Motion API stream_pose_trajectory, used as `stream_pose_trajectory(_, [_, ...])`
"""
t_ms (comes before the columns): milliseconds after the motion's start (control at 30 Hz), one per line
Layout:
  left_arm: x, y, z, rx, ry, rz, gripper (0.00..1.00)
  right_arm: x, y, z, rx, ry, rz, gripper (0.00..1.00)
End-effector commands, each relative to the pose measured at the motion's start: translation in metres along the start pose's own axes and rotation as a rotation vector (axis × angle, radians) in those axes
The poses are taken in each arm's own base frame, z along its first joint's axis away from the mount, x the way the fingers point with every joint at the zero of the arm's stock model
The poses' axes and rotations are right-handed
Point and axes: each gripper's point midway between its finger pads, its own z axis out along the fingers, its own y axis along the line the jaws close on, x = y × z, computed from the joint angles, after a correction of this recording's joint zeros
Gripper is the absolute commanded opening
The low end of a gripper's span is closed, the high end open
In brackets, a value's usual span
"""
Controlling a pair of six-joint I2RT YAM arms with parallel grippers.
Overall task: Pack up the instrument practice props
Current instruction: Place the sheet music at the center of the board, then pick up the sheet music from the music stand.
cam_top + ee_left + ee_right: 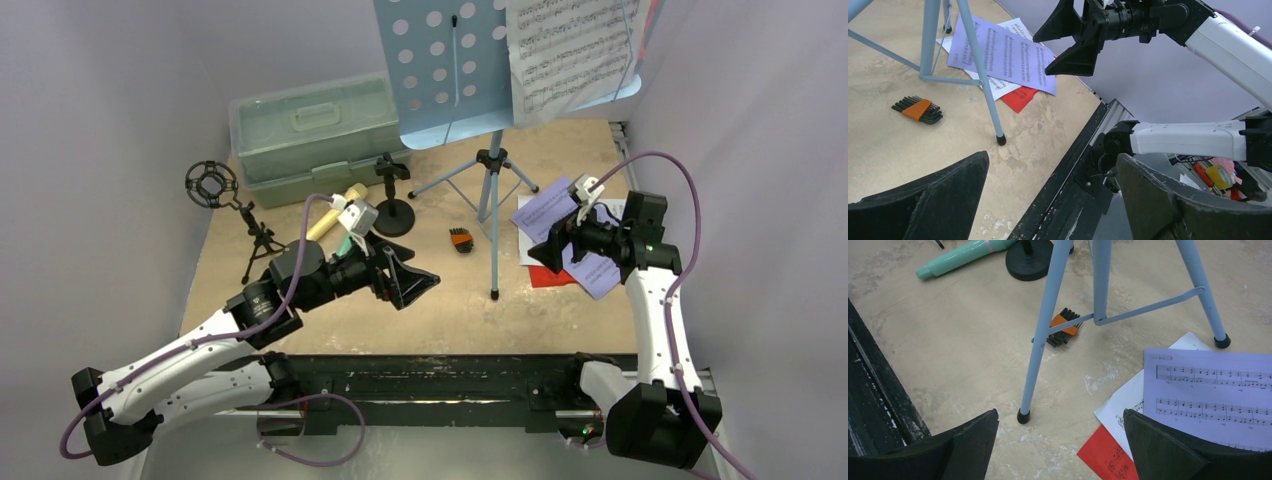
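The light-blue music rack stands on tripod legs at the back, with a white music sheet on it. Purple, white and red music sheets lie stacked on the table under my right gripper, which hovers open and empty. My left gripper is open and empty too, above the table's near edge. The tan microphone and teal microphone lie beside the round-base mic holder. The ring-top tripod holder stands at the left.
A pale green case, lid shut, sits at the back left. An orange-and-black hex key set lies between the rack's legs. Purple-grey walls close in the left, back and right sides.
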Motion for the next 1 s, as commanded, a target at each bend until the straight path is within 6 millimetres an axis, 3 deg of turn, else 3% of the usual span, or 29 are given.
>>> stream_pose_trajectory(0, [-0.013, -0.007, 0.000, 0.036, -0.059, 0.005, 1.00, -0.004, 0.006, -0.004, -0.013, -0.016, -0.035, 0.99])
stream_pose_trajectory(300, [-0.037, -0.058, 0.006, 0.219, -0.073, -0.030, 0.99, -0.003, 0.006, -0.004, -0.011, -0.014, -0.039, 0.99])
stream_pose_trajectory(567, [-0.016, -0.143, 0.029, 0.302, 0.044, 0.128, 0.99, -0.004, 0.006, -0.005, -0.010, -0.015, -0.039, 0.99])
stream_pose_trajectory(700, [-0.012, -0.175, 0.037, 0.311, 0.063, 0.210, 0.99, -0.004, 0.006, -0.005, -0.007, -0.015, -0.041, 0.99])
stream_pose_trajectory(833, [-0.026, -0.199, 0.042, 0.335, 0.037, 0.275, 0.99, -0.004, 0.006, -0.005, -0.005, -0.017, -0.041, 0.99])
stream_pose_trajectory(967, [-0.054, -0.209, 0.052, 0.310, -0.031, 0.338, 1.00, -0.004, 0.006, -0.005, -0.003, -0.016, -0.041, 0.99])
